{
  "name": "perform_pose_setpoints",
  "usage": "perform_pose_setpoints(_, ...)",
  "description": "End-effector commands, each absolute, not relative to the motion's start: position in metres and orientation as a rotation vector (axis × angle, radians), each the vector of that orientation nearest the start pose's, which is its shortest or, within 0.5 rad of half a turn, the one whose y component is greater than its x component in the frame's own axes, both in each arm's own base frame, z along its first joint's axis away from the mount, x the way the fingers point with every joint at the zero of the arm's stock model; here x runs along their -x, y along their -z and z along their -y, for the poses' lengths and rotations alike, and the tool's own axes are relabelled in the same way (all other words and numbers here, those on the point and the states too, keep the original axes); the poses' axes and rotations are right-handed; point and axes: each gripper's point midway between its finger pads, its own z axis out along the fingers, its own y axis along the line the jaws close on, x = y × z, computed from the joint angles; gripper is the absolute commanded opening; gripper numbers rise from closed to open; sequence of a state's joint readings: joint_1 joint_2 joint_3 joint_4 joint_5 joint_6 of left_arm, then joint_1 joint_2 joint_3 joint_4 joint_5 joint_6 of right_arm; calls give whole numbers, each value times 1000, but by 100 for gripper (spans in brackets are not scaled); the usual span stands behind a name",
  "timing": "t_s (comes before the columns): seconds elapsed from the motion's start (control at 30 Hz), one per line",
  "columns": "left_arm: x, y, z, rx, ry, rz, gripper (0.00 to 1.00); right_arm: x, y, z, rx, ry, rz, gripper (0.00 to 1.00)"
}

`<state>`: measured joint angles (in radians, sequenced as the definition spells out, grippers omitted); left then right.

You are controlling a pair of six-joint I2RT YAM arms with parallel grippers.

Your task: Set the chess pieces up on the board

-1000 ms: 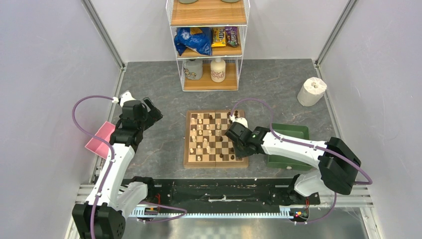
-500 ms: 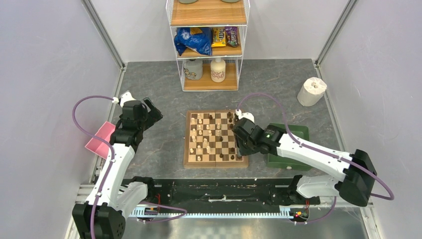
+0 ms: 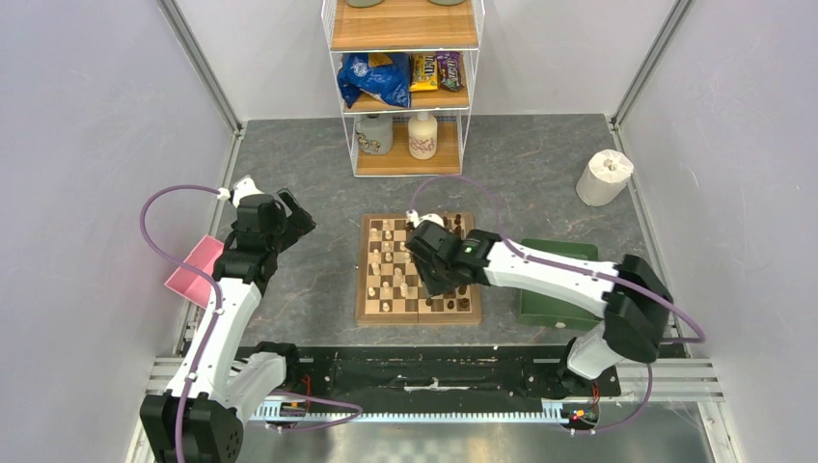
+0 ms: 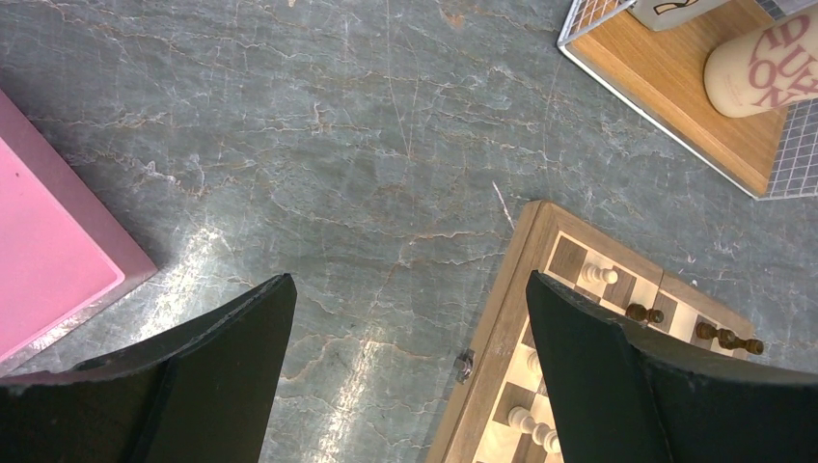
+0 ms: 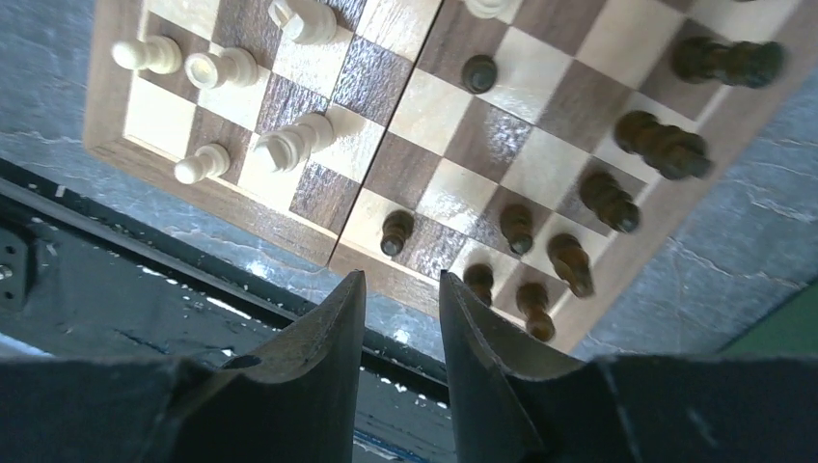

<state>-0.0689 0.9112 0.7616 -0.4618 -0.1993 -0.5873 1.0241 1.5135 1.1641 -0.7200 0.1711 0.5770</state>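
The right gripper (image 5: 401, 280) hovers above the board (image 5: 429, 106), its fingers parted by only a narrow gap with nothing between them. In its wrist view, a dark pawn (image 5: 395, 232) stands on a square just beyond the fingertips. More dark chess pieces (image 5: 666, 145) line the board's edge ahead and to the right of the fingers. The pale chess pieces (image 5: 289, 145) stand ahead and to the left, and a sliver of the green tray (image 5: 786, 328) shows far off to the right. The left gripper (image 4: 410, 280) hangs well apart from the board, over the grey table (image 4: 338, 145), fingers spread wide and empty. From it, a corner of the board lies by the right finger, the pink tray (image 4: 48, 260) sits outside the left finger, and the wire shelf (image 4: 675, 96) is ahead to the right.
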Motion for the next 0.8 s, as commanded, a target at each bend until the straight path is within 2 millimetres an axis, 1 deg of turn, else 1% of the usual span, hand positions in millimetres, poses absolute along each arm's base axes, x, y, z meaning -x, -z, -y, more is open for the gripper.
perform_pose_setpoints(0.0,-298,-180,8,641,163,-2036,97,-190,-106,-315,615,-343,-2596,41)
perform_pose_setpoints(0.23,-296,-181,4,641,137,-2032,97,-190,-84,-321,664,-308,-2647,38)
perform_pose_setpoints(0.3,-296,-182,3,641,131,-2032,97,-189,-80,-322,663,-303,-2656,37)
perform_pose_setpoints(0.4,-296,-181,3,640,130,-2033,97,-188,-76,-321,666,-296,-2669,33)
perform_pose_setpoints(0.6,-297,-182,2,643,126,-2032,97,-186,-71,-317,683,-265,-2683,33)
perform_pose_setpoints(0.7,-297,-181,2,643,128,-2034,97,-185,-70,-317,696,-269,-2686,32)
perform_pose_setpoints(0.77,-297,-181,2,643,127,-2033,97,-185,-69,-318,702,-272,-2688,29)
